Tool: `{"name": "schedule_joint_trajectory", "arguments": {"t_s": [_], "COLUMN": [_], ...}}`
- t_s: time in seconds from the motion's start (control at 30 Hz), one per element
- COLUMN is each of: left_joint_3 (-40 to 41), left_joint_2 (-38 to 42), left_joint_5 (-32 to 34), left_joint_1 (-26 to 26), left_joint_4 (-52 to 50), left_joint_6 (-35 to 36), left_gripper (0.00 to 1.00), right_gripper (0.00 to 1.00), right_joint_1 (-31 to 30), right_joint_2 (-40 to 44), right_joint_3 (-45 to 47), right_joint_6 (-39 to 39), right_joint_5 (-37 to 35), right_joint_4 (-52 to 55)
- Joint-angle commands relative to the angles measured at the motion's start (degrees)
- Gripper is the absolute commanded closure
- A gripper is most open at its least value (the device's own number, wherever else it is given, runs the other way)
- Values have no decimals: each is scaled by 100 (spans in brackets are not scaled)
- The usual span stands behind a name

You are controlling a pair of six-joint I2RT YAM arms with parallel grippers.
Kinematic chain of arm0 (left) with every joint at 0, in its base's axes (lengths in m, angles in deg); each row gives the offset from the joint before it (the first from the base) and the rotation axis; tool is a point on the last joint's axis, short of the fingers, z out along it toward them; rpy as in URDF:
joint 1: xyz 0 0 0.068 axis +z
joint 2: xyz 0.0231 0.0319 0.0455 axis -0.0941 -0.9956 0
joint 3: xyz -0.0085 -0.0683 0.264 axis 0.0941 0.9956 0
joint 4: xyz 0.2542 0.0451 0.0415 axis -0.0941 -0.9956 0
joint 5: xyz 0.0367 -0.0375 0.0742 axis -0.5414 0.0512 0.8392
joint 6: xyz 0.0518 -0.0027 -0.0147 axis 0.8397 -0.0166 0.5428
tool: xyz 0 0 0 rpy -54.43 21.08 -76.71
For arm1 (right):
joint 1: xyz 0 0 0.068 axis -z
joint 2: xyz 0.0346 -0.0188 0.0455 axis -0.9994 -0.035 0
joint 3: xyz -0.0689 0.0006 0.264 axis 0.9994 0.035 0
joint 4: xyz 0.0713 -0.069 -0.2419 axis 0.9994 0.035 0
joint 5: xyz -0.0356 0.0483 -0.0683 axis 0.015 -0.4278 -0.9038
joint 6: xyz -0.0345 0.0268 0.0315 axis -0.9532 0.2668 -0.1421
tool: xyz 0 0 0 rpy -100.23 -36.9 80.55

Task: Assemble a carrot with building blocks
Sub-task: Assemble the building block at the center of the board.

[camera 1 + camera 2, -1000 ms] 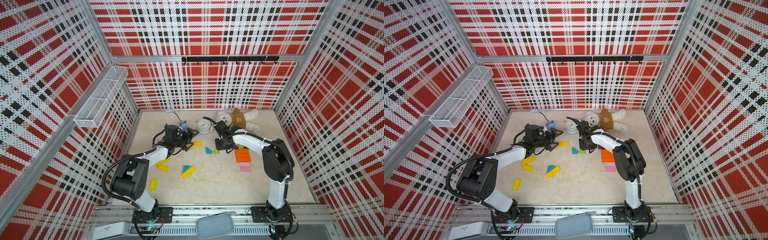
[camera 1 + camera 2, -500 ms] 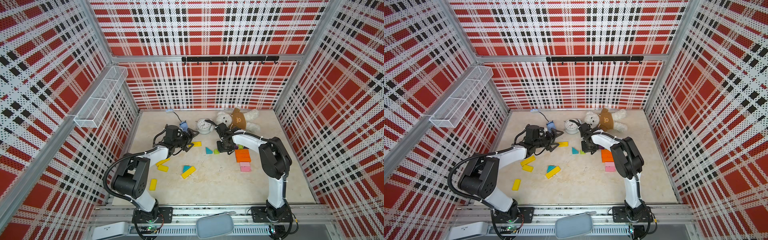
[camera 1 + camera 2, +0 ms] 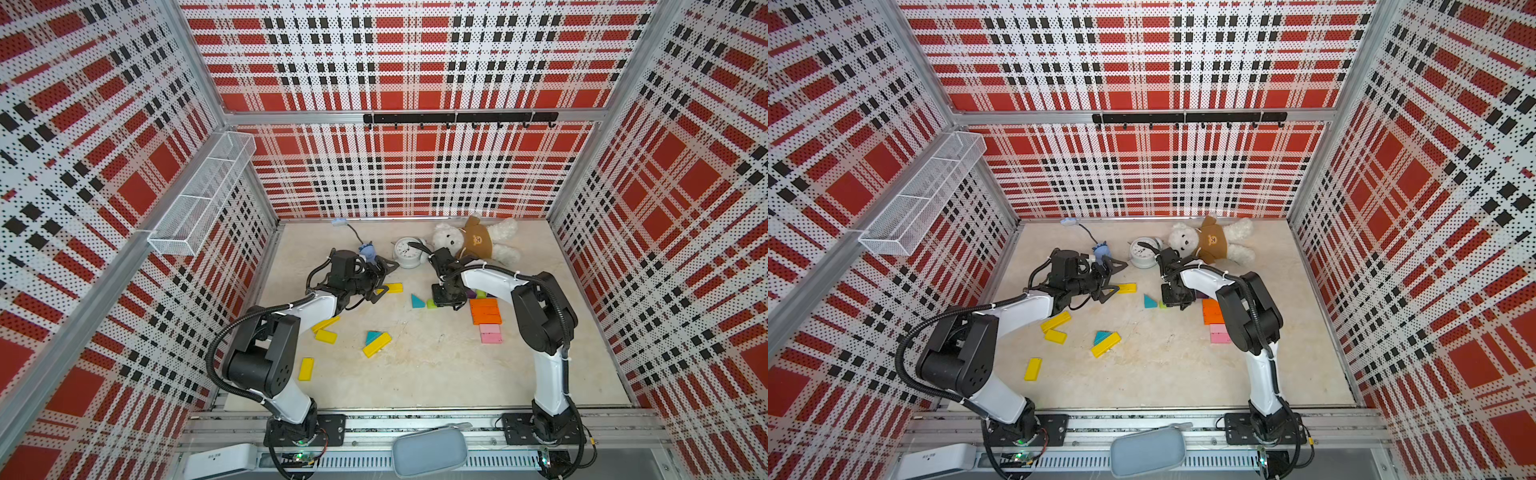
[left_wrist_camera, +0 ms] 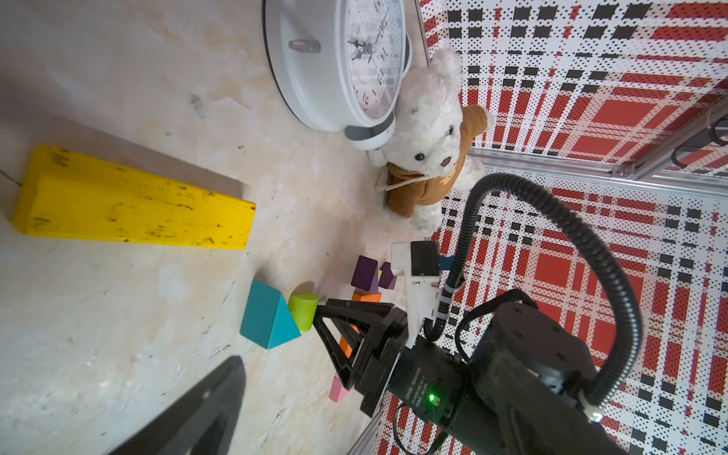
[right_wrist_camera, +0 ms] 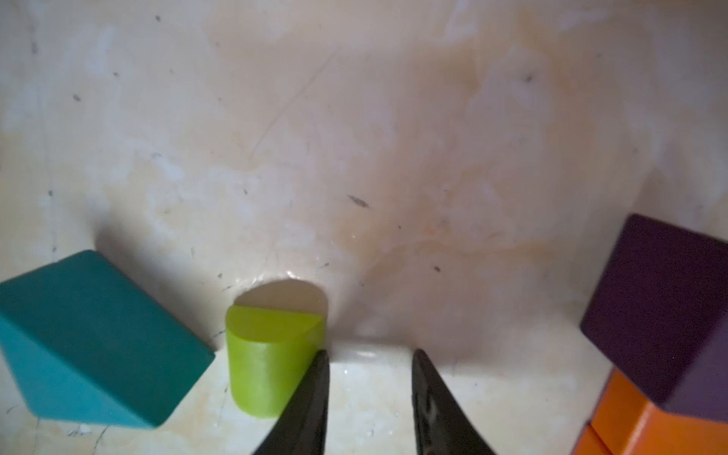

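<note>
— How far along are we with the carrot?

— Partway, we judge. The orange bars (image 3: 485,311) lie packed side by side, and the pink bars (image 3: 490,333) touch their near end. The long axis of that column runs from the back wall toward our bases. The green top is not yet joined on, and the yellow bars (image 3: 376,344) lie scattered, well apart from it.

— Where is the green piece?

— The lime-green stub (image 5: 268,354) sits on the table just beside the teal triangle (image 5: 90,338). It seems to stand on end with its half-round face up, so its axis points upward.

— And our grippers?

— Our right gripper (image 5: 368,352) is low beside the stub, jaws a narrow gap apart with nothing between them. We cannot tell whether one finger touches it. Our left gripper (image 3: 384,279) is spread wide and empty, next to one yellow bar.
</note>
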State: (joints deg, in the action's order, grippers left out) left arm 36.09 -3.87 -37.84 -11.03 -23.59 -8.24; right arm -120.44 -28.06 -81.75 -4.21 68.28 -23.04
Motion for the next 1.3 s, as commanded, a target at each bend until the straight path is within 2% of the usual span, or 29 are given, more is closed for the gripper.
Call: {"name": "schedule_joint_trajectory", "arguments": {"t_s": [0.0, 0.53, 0.87, 1.03, 1.27], "left_joint_3": [39, 4, 10, -3, 3], "left_joint_2": [-36, -107, -105, -114, -114], "left_joint_5": [-124, -232, -254, -266, -266], "left_joint_1": [50, 79, 82, 82, 87], "left_joint_4": [168, 204, 225, 227, 247], "left_joint_6": [-160, -191, -199, -212, -219], "left_gripper": [1, 1, 1, 0, 0], "right_gripper": [63, 62, 57, 57, 57], "right_joint_1": [-6, 2, 7, 7, -70], "right_joint_2": [-73, -63, -22, 282, 751], "right_joint_3": [-149, -202, -109, 76, 572], "right_joint_6": [-65, -109, -82, -57, -19], "right_joint_5": [79, 154, 168, -28, 161], "right_joint_4": [-98, -133, -169, -224, -361]}}
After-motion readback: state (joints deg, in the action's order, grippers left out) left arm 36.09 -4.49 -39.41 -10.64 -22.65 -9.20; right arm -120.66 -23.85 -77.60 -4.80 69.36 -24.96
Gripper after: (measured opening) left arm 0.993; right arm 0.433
